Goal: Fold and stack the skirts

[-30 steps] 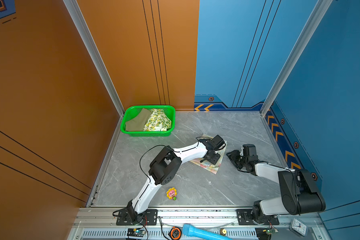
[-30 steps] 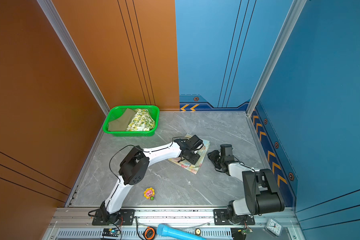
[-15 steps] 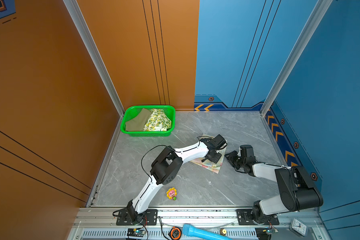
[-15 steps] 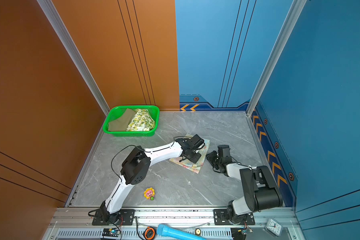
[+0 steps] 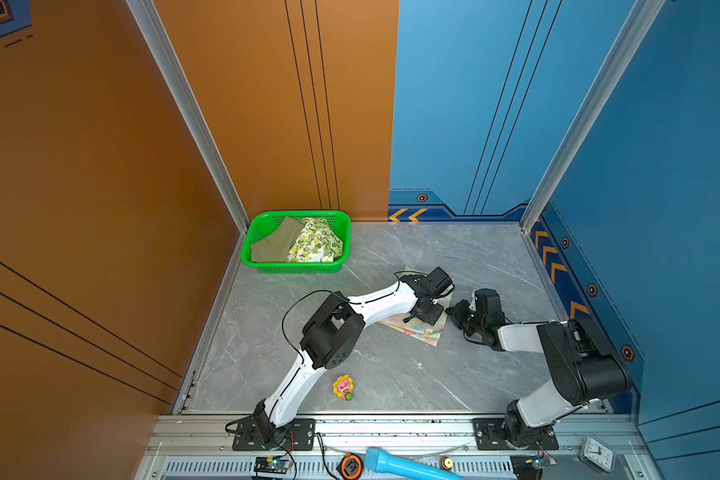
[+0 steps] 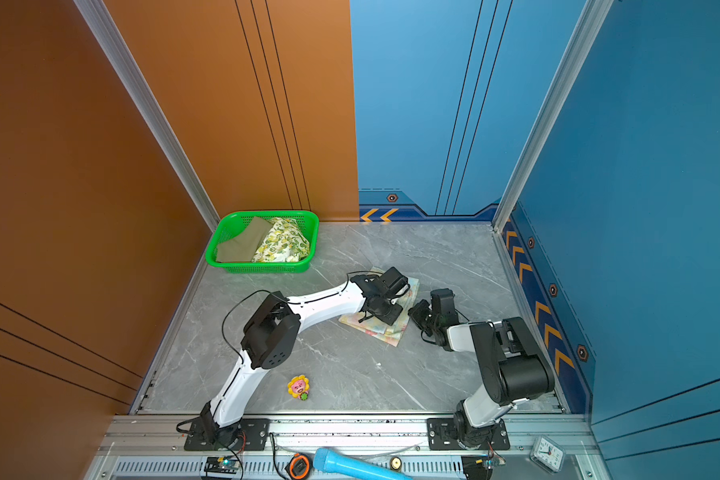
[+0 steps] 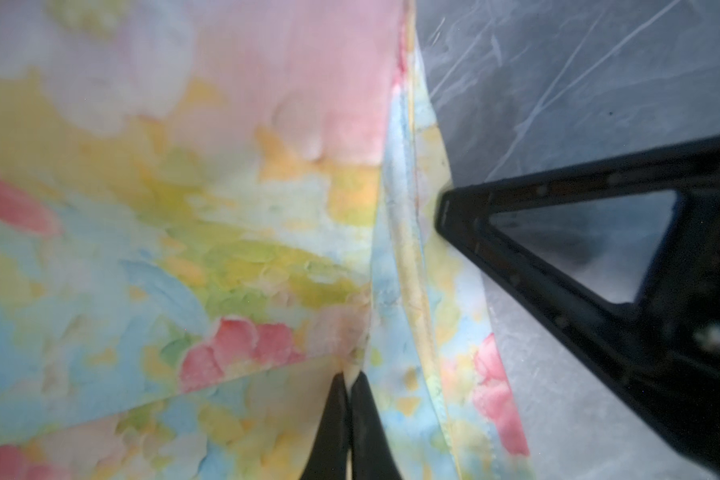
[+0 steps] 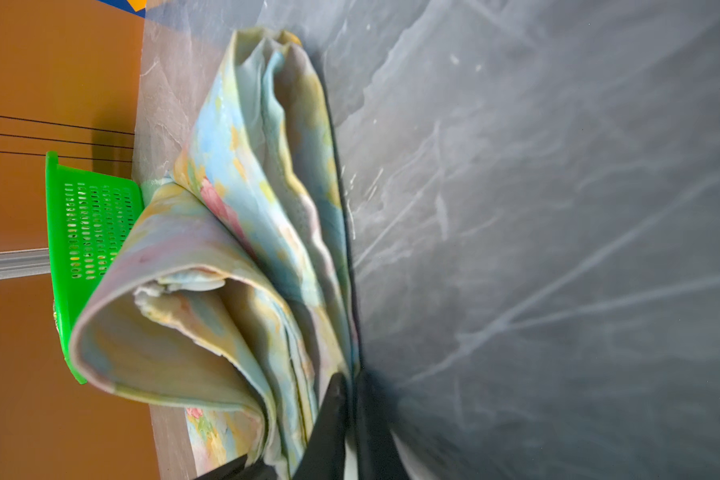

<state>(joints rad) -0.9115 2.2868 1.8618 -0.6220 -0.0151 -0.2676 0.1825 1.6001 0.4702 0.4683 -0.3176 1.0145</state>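
We see the pastel skirt (image 5: 422,332) lying folded into a rough rectangle on the grey marbled tabletop (image 5: 391,374), right of centre in both top views, between the two arms. Its thin cloth is washed in soft blue and yellow with pink blooms. In the right wrist view its stacked layers curl open into loose, wavy-edged loops.

The left gripper (image 7: 347,378) stands on the cloth with its slim black tips pressed together, pinching a small ridge of fabric beside a long crease. The right gripper (image 8: 351,380) meets the skirt's edge from the side, its jaws closed on the bunched layers where they touch the table. One of its hollow triangular fingers (image 7: 516,276) shows in the left wrist view, touching the hem.

Well apart, in the far left corner, the green plastic mesh basket (image 5: 296,269) holds the olive skirt (image 5: 273,245), plain and matte, beside the crumpled lemon-print skirt (image 5: 316,245). A small yellow flower toy (image 5: 343,387) lies near the front edge.
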